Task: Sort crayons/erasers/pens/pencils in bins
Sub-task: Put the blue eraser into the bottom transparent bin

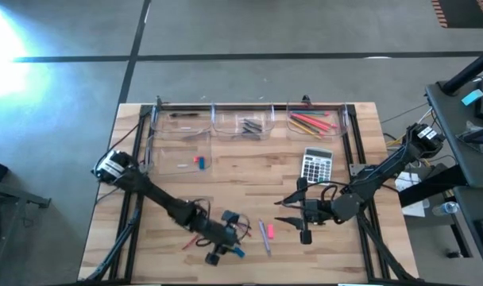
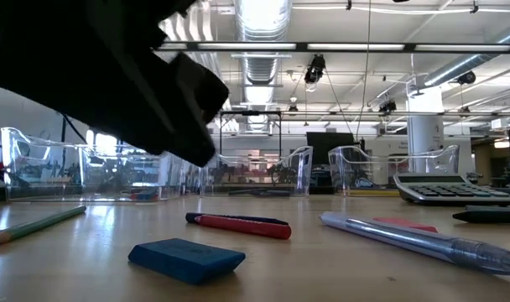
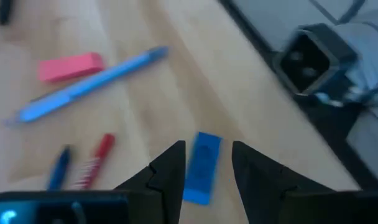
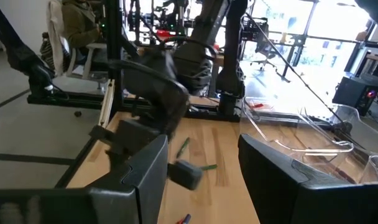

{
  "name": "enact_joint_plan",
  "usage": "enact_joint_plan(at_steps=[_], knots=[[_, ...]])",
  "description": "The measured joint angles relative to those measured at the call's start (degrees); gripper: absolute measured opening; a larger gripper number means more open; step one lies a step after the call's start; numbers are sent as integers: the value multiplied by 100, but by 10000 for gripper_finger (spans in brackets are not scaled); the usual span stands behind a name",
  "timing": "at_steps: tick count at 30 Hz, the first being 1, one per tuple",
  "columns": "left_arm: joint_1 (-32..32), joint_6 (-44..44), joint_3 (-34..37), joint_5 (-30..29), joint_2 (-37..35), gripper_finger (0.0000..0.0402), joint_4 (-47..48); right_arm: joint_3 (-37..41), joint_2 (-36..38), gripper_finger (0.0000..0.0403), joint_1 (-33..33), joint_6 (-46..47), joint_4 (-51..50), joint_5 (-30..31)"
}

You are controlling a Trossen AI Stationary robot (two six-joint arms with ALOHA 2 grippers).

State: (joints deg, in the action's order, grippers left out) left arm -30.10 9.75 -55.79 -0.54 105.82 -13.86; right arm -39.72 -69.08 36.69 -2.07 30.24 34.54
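- Two pincers are mine: my left gripper (image 3: 204, 163) hangs low over the near middle of the table (image 1: 249, 171), and my right gripper (image 1: 289, 211) waits to the right of it, near the calculator (image 1: 317, 165).
- My left fingers stand apart with a gap between them, and the blue eraser (image 3: 201, 167) lies on the wood in that gap (not lifted, as the low view shows it flat on the table (image 2: 186, 259)); whether the fingertips touch it I cannot tell.
- My right fingers (image 4: 145, 180) are spread wide and hold nothing.
- Just beyond the blue eraser lie a red crayon and a dark one side by side, a pale blue pen (image 3: 92, 84) and a pink eraser (image 3: 71, 66), the pink one beside the blue pen.
- A green pencil (image 2: 37, 225) lies near the table's near left part.
- Four clear bins (image 1: 245, 123) sit along the far side: the far right one holds red, orange and green pencils (image 1: 313, 122), the middle one holds dark sticks, and the nearer left bin holds a small red and blue piece (image 1: 199, 161).
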Motion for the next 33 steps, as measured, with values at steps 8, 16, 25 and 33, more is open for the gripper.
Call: enact_joint_plan(at_steps=[8,16,25,33], knots=[[-295,-312,-344,-310,203,126,77,0,0,187,-35,51,9,0],[-186,-601,-801,-365,682,195,293,0,-2,187,-35,103,0,0],[-165,-626,-966,-343,1103,226,384,0,-2,187,-35,103,-83,0],[-163,-560,-986,-306,1217,220,646,0,-2,187,-35,103,-103,0]])
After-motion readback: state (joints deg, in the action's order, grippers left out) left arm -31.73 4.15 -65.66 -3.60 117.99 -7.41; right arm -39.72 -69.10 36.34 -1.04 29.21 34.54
